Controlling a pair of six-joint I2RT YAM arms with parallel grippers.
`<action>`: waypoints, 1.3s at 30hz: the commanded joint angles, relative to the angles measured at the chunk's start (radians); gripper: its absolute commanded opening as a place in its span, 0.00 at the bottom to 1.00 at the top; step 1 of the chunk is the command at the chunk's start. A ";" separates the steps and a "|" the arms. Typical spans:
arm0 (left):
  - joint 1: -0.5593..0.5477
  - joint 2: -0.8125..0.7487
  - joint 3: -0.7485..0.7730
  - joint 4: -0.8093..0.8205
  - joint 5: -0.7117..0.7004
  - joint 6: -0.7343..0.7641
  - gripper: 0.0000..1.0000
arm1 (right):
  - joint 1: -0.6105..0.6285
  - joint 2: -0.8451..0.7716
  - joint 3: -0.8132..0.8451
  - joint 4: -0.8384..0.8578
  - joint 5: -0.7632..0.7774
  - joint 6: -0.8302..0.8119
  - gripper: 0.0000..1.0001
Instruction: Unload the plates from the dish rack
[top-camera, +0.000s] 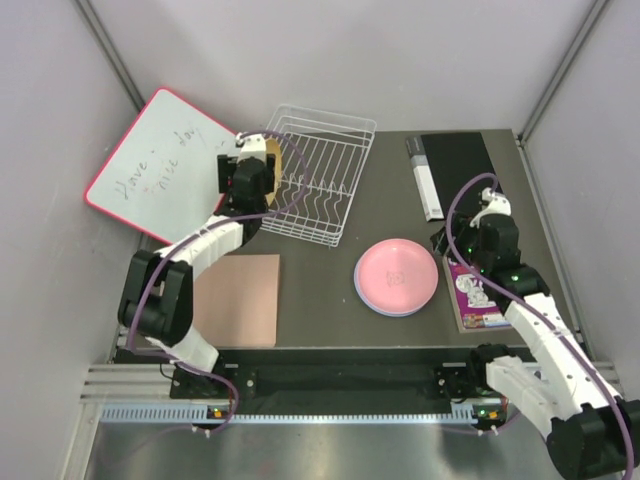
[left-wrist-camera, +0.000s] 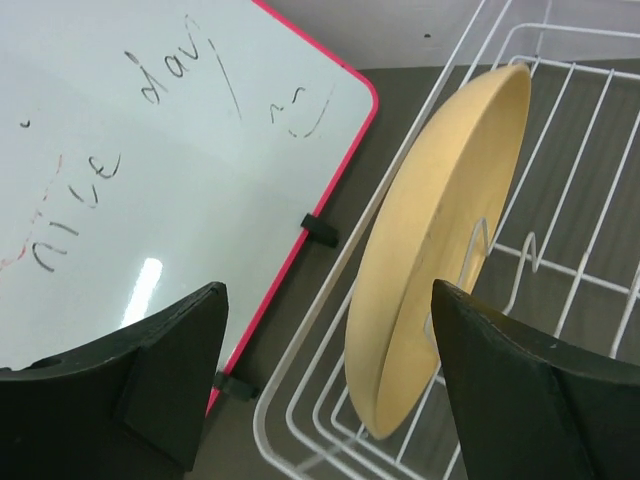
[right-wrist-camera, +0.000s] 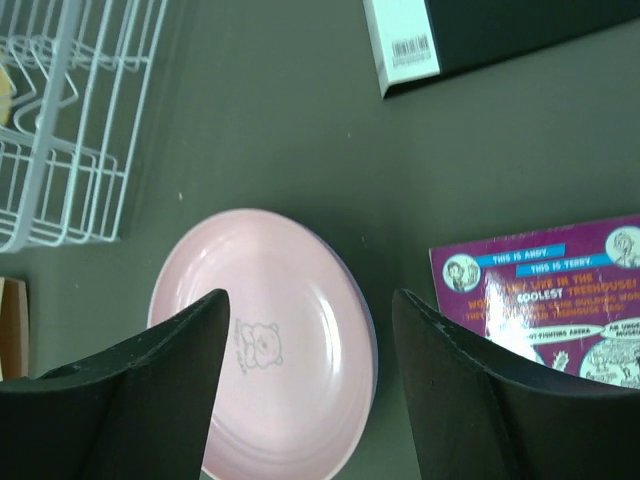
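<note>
The white wire dish rack (top-camera: 325, 190) stands at the back of the table. One orange-yellow plate (left-wrist-camera: 430, 250) stands on edge at its left end. My left gripper (left-wrist-camera: 330, 320) is open, its fingers (left-wrist-camera: 170, 370) either side of the plate's lower rim without touching it. A pink plate (top-camera: 397, 275) lies flat on the table, and a purple rim (right-wrist-camera: 372, 345) shows beneath it. My right gripper (right-wrist-camera: 310, 300) hovers open just right of the pink plate, holding nothing. From above, the left gripper (top-camera: 255, 180) is at the rack's left end and the right gripper (top-camera: 442, 242) is just right of the pink plate.
A red-framed whiteboard (top-camera: 160, 165) leans at the back left, close beside the rack. A tan mat (top-camera: 240, 298) lies front left. A purple book (top-camera: 475, 295) lies right of the plates. A black and white box (top-camera: 445, 165) sits at the back right.
</note>
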 joint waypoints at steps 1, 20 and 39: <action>0.022 0.082 0.082 0.143 0.037 0.054 0.81 | 0.011 0.023 0.053 -0.004 0.019 -0.025 0.67; -0.078 0.077 -0.030 0.568 -0.251 0.328 0.00 | 0.011 0.048 0.013 0.028 0.005 -0.025 0.68; -0.256 -0.263 0.085 -0.268 0.264 -0.353 0.00 | 0.011 -0.058 -0.020 0.239 -0.285 0.047 0.92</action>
